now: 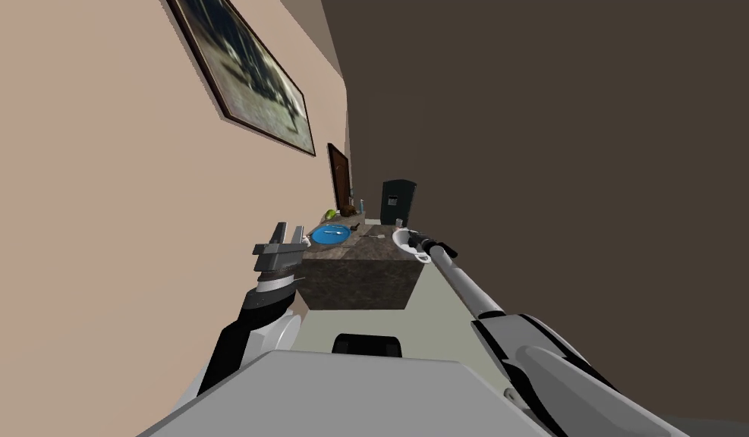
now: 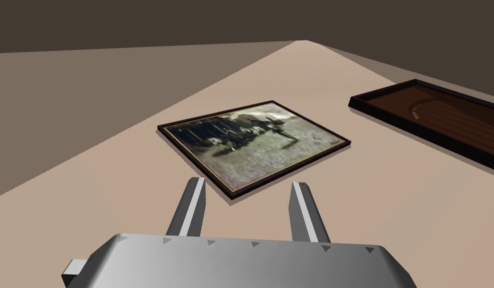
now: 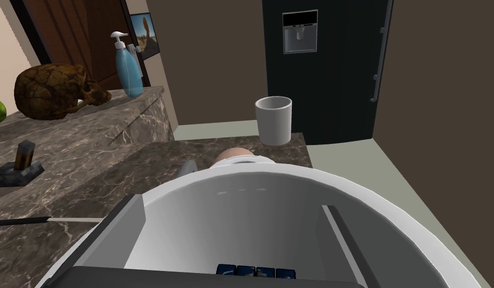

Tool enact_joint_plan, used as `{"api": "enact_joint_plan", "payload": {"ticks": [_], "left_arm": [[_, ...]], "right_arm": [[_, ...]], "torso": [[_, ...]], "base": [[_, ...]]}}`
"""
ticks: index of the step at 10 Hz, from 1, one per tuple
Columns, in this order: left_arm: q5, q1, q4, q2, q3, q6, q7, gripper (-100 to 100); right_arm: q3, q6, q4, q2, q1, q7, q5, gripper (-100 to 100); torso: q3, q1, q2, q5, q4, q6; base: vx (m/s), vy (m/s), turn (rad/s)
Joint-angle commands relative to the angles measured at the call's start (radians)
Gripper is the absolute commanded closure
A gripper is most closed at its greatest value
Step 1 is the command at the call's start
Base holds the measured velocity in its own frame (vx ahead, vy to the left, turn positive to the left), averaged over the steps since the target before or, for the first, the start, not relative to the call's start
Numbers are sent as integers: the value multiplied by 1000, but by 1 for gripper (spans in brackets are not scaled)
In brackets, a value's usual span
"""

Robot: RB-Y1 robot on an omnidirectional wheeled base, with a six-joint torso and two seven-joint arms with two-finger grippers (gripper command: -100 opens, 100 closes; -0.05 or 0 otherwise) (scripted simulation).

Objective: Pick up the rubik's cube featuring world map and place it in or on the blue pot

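1. The right gripper (image 3: 231, 204) reaches into a white bowl (image 3: 391, 210) at the right edge of a dark marble table (image 3: 140, 170). Its fingers are spread wide and grip nothing.
2. The cube (image 3: 256, 271) shows as a row of dark blue tiles inside the bowl. It sits between those fingers, close to the gripper's body, touching neither finger.
3. The blue pot (image 1: 331, 234) stands on the left side of the table, apart from the bowl.
4. The left gripper (image 1: 287, 230) is raised left of the table, beside the wall, fingers apart and empty.
5. A white cup (image 3: 274, 120) stands at the table's far end, with a brown skull (image 3: 55, 92) and a blue soap bottle (image 3: 128, 65) to the far left.
6. A black fridge (image 3: 326, 65) stands beyond.
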Motion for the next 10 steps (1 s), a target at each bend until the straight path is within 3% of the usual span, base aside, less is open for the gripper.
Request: {"api": "enact_joint_plan", "payload": {"ticks": [1, 3, 4, 5, 10], "left_arm": [[0, 0, 0, 0, 0, 0, 0, 0], [0, 0, 0, 0, 0, 0, 0, 0], [0, 0, 0, 0, 0, 0, 0, 0], [0, 0, 0, 0, 0, 0, 0, 0], [0, 0, 0, 0, 0, 0, 0, 0]], "right_arm": [[-1, 28, -2, -35, -11, -14, -16, -100], [-1, 63, 0, -77, -29, -31, -36, -100], [-1, 47, -4, -64, -19, -21, -32, -100], [-2, 52, -4, -66, -20, -25, -32, 0], [-2, 52, -4, -66, -20, -25, -32, 0]], "torso": [[0, 0, 0, 0, 0, 0], [0, 3, -1, 1, 0, 0], [0, 4, -1, 1, 0, 0], [0, 2, 0, 0, 0, 0], [0, -2, 0, -1, 0, 0]], "base": [[9, 60, -52], [19, 85, -55], [8, 45, -19], [1, 8, 3], [0, 0, 0]]}}
